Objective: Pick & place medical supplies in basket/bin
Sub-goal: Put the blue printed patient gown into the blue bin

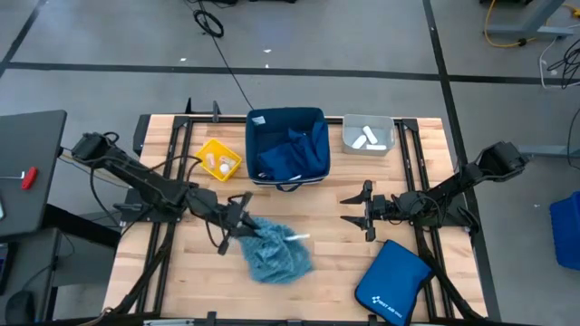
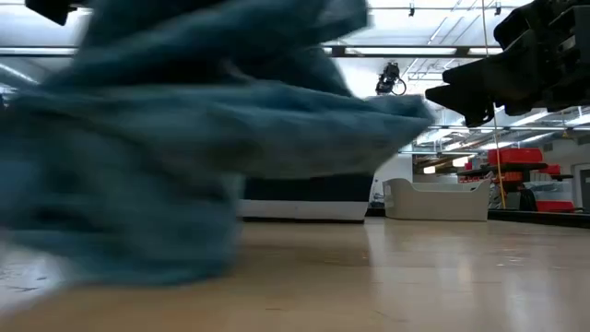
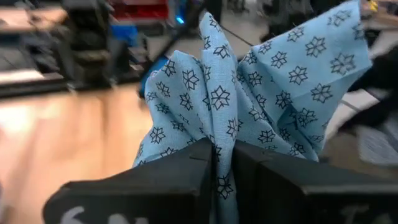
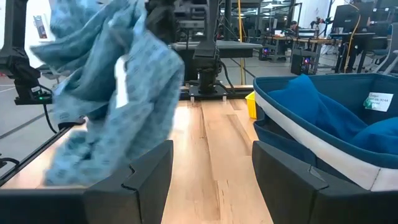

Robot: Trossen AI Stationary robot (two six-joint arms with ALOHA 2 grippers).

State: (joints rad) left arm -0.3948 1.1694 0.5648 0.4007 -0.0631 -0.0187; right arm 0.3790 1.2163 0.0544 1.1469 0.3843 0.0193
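My left gripper (image 1: 239,220) is shut on the teal patterned cloth (image 1: 276,251), which is bunched near the table's middle front. A white oblong packet (image 1: 297,237) lies on the cloth. My right gripper (image 1: 356,210) hovers open to the cloth's right, touching nothing. The navy blue tub (image 1: 319,119) with a white label holds the dark blue cloth (image 1: 290,152). Small clear vials sit in the yellow tub (image 1: 205,149). White packets lie in the pale grey tub (image 1: 347,136). My left gripper pinches a gathered fold of the teal cloth (image 3: 219,163) between its two fingers (image 3: 186,168), coming level from the table's left. The cloth fans out beyond the fingertips in several layers. Its lower part (image 2: 138,263) hangs clear of the table.
A flat royal-blue zip pouch (image 1: 391,282) lies at the front right. The three tubs stand in a row along the far edge. Bare wood (image 1: 340,258) lies between the cloth and the pouch. The navy tub (image 4: 323,146) is close beside my right gripper (image 4: 211,180).
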